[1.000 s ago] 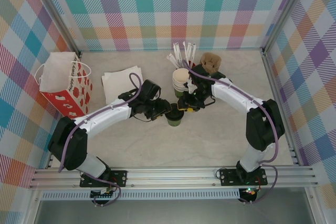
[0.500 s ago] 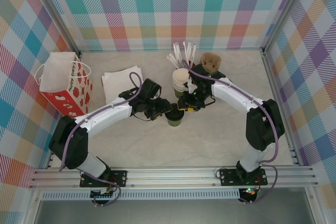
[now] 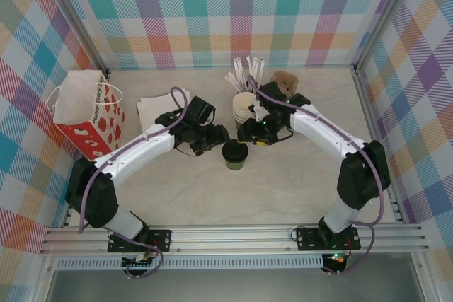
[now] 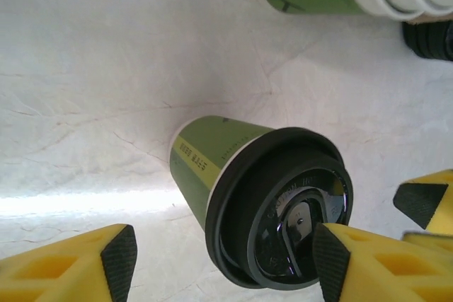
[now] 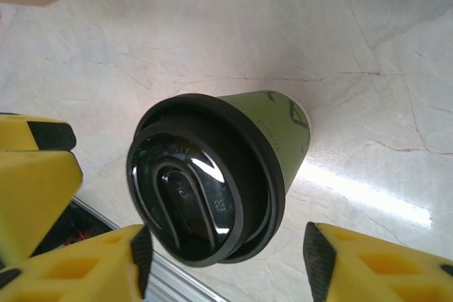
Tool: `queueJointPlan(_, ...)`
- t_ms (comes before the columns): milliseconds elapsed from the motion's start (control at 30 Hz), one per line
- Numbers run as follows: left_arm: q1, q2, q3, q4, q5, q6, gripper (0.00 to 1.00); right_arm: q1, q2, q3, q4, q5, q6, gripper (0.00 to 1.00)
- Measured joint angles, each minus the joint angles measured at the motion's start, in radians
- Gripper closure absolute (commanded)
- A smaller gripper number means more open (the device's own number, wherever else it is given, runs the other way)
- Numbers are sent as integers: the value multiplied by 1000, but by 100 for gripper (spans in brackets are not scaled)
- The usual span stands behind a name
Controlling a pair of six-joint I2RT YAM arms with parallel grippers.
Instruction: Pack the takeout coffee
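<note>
The takeout coffee (image 3: 235, 164), a green paper cup capped with a black lid (image 3: 235, 151), stands upright on the table between the two arms. My left gripper (image 3: 216, 135) hangs open just up and left of it, apart from the cup. My right gripper (image 3: 252, 134) is open just up and right of it, also apart. In the left wrist view the takeout coffee (image 4: 200, 163) sits beyond the left gripper (image 4: 225, 263), one pad overlapping the lid (image 4: 283, 210). The right wrist view has the takeout coffee (image 5: 283, 129) and its lid (image 5: 198, 199) above the spread right gripper (image 5: 230, 251).
A stack of spare cups (image 3: 243, 107) stands right behind the grippers, with white sticks (image 3: 245, 72) and a brown holder (image 3: 284, 81) behind it. White napkins (image 3: 157, 112) lie at mid left. A red paper bag (image 3: 88, 114) stands open at far left.
Both grippers have opened and drawn back from the cup toward the rear of the table. The lidded cup now stands on its own.
</note>
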Motion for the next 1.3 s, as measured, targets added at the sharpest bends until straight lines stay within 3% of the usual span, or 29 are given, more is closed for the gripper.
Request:
queueJointPlan(233, 29, -134, 0, -55, -86, 18, 21, 21, -85, -14, -15, 48, -26, 0)
queueJointPlan(733, 31, -330, -77, -145, -294, 27, 8, 168, -98, -6, -130, 246, -79, 0)
queueJointPlan(1000, 31, -373, -99, -170, -343, 27, 7, 261, 17, 93, -172, 317, -108, 0)
queueJointPlan(1300, 32, -389, -108, -191, -359, 27, 6, 284, 155, 192, -204, 357, -148, 0)
